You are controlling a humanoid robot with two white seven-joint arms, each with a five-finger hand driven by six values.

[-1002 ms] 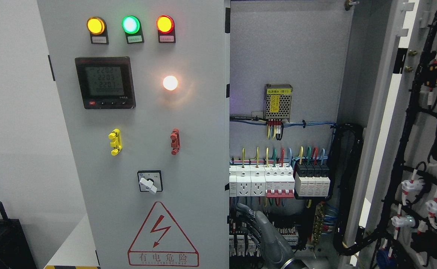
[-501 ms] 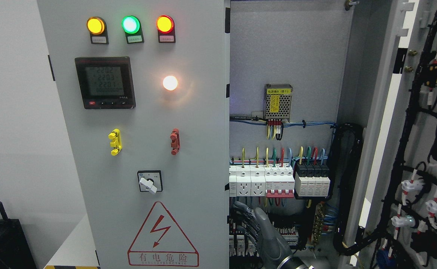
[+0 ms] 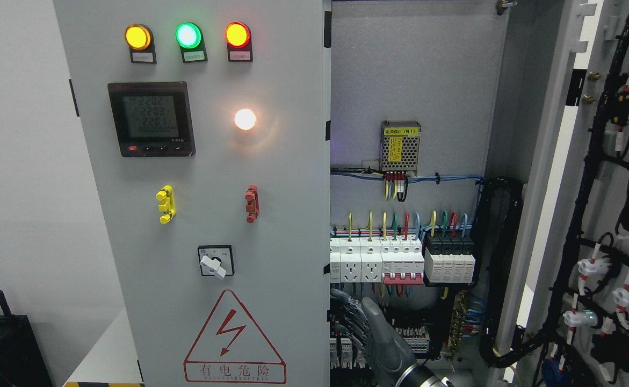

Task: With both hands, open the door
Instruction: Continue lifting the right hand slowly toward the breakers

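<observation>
The grey left door [image 3: 271, 226] of the electrical cabinet stands closed, or nearly so, and carries three lamps, a meter and a warning triangle. The right door [image 3: 583, 226] is swung wide open at the right, its wired inner side facing me. My right hand [image 3: 353, 310], grey with dark fingers, comes up from the bottom edge right of the middle. It is inside the cabinet opening, just right of the left door's free edge [image 3: 327, 269]. The fingers [image 3: 345, 317] are extended up and to the left and hold nothing. Contact with the edge cannot be made out. The left arm is out of view.
Inside the cabinet sit a row of breakers and sockets [image 3: 400, 260], a small power supply [image 3: 400, 146] and black cable bundles [image 3: 499, 269]. A rotary switch [image 3: 215, 261] and two small handles protrude from the left door. A dark object [image 3: 2, 344] stands at the lower left.
My right hand has crept slightly up and to the left, closer to the left door's edge, and more of its wrist shows. The doors have not moved.
</observation>
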